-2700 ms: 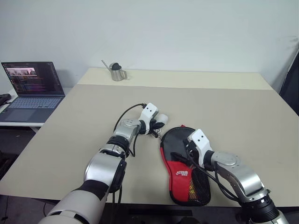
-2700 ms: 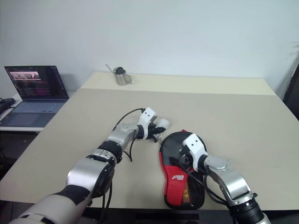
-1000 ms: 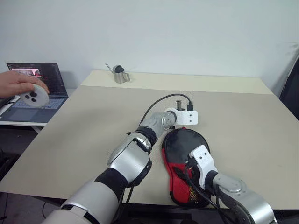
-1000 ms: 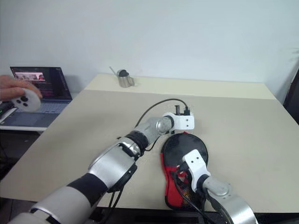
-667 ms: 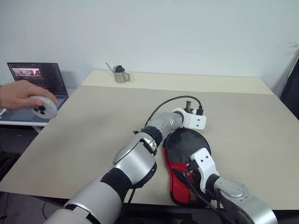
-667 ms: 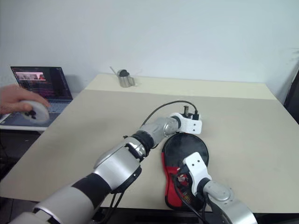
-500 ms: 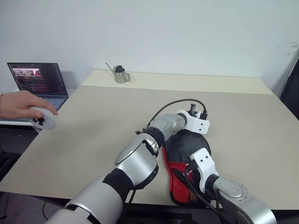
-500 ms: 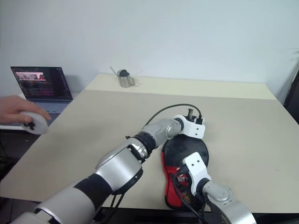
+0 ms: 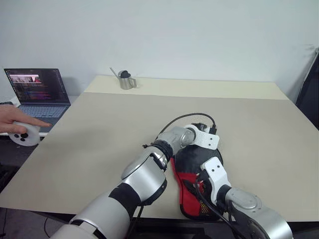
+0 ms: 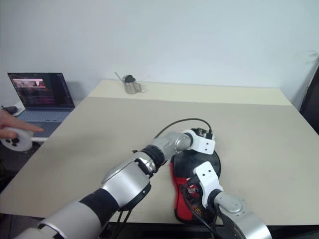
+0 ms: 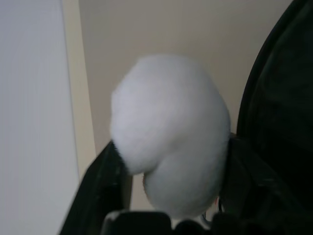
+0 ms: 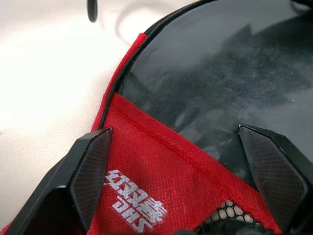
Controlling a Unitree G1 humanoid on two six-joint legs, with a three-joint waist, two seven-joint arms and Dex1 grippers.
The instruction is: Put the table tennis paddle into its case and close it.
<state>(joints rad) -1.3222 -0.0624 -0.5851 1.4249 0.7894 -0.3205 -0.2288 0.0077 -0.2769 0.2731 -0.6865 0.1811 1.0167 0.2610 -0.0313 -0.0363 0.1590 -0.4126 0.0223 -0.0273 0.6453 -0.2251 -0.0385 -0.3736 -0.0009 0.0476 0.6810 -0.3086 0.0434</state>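
Observation:
The black fabric case (image 9: pixel 188 181), with a red logo panel (image 12: pixel 161 181) and a mesh pocket, lies flat on the table near the front edge. The paddle is hidden. My left gripper (image 9: pixel 213 147) reaches across to the far right rim of the case's round end. In the left wrist view its black fingers (image 11: pixel 98 191) stand apart, with a white fluffy ball (image 11: pixel 171 132) between them and the dark case (image 11: pixel 279 112) beside it. My right gripper (image 12: pixel 173 130) hovers open over the red panel, with nothing between its fingers (image 12: pixel 90 166).
The beige table (image 9: pixel 99 124) stretches wide behind and to both sides of the case. A small metal can (image 9: pixel 124 79) stands at the far edge. At the left, a laptop (image 9: pixel 35 92) sits on a side desk, and a person's hand holds a round white controller (image 9: pixel 22 134).
My left gripper swept round the case's round end toward the right and sank lower, and its fingers came apart. The person's hand with the controller dropped lower. My right arm drew back a little toward the front edge.

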